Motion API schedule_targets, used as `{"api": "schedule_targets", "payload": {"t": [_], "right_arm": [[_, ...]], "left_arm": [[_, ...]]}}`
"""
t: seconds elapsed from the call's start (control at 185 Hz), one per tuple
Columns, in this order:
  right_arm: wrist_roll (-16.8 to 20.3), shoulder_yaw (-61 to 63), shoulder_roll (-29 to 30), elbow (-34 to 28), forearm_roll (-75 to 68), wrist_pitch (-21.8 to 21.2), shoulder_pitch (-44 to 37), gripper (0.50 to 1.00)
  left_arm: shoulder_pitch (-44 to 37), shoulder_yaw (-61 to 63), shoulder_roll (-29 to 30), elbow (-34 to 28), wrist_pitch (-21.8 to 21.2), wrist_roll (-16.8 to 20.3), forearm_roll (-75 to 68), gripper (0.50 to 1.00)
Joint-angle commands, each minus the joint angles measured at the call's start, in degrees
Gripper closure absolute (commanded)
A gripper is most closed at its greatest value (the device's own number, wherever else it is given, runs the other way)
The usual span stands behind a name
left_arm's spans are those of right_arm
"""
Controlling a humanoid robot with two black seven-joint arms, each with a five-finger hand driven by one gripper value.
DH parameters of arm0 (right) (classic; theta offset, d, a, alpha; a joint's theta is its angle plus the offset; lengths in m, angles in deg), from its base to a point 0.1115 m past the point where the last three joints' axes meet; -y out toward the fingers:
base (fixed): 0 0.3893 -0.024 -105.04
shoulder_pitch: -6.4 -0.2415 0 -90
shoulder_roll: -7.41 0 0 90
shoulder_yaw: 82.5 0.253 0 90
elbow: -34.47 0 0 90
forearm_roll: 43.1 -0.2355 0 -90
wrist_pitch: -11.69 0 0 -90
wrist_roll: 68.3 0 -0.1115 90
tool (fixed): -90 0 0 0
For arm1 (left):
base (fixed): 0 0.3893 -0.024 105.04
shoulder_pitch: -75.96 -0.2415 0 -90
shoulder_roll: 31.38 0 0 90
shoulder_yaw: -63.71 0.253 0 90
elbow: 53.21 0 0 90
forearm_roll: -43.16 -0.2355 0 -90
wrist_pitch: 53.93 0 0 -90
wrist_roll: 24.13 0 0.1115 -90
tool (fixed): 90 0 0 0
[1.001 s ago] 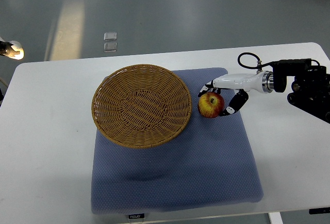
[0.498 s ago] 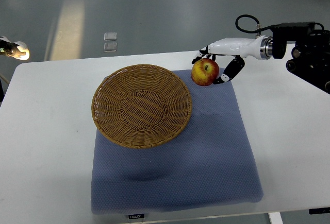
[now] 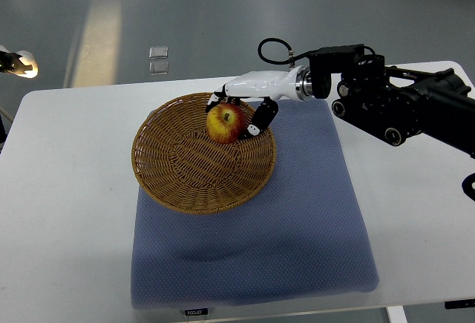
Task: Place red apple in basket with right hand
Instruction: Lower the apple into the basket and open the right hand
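The red and yellow apple [image 3: 226,122] hangs over the far right part of the wicker basket [image 3: 178,182], inside its rim as seen from above. My right hand [image 3: 236,116] is shut on the apple, white palm above it and dark fingers curled round both sides. The right arm reaches in from the right edge across the table's back. Whether the apple touches the basket's weave I cannot tell. Only a bit of the left arm shows.
The basket stands on the left far corner of a blue-grey mat [image 3: 297,226] on the white table [image 3: 59,211]. A brightly lit bit of my left arm shows at the far left edge. The arm's black joints [image 3: 386,104] hang over the table's back right.
My right hand lifted the apple off the mat, carried it up and then left, and now holds it over the basket. The arm has stretched further into the picture.
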State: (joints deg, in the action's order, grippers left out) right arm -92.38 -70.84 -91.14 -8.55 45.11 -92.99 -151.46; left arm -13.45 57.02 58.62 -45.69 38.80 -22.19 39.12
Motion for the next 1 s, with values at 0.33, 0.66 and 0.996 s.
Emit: {"api": "schedule_targets", "payload": {"t": [0.33, 0.66, 0.996], "right_arm": [[0.1, -1.4, 6.0, 3.5, 0.3, 0.1, 1.3, 0.859], [0.1, -1.4, 7.1, 4.2, 0.2, 0.3, 2.1, 0.707], [0.1, -1.2, 7.1, 4.1, -0.2, 0.0, 1.9, 0.619]], "left_arm": [[0.0, 0.0, 0.0, 0.0, 0.0, 0.0, 0.0, 0.5], [0.0, 0.0, 0.0, 0.0, 0.0, 0.0, 0.0, 0.5], [-0.1, 0.0, 0.0, 0.0, 0.0, 0.0, 0.0, 0.5]]}}
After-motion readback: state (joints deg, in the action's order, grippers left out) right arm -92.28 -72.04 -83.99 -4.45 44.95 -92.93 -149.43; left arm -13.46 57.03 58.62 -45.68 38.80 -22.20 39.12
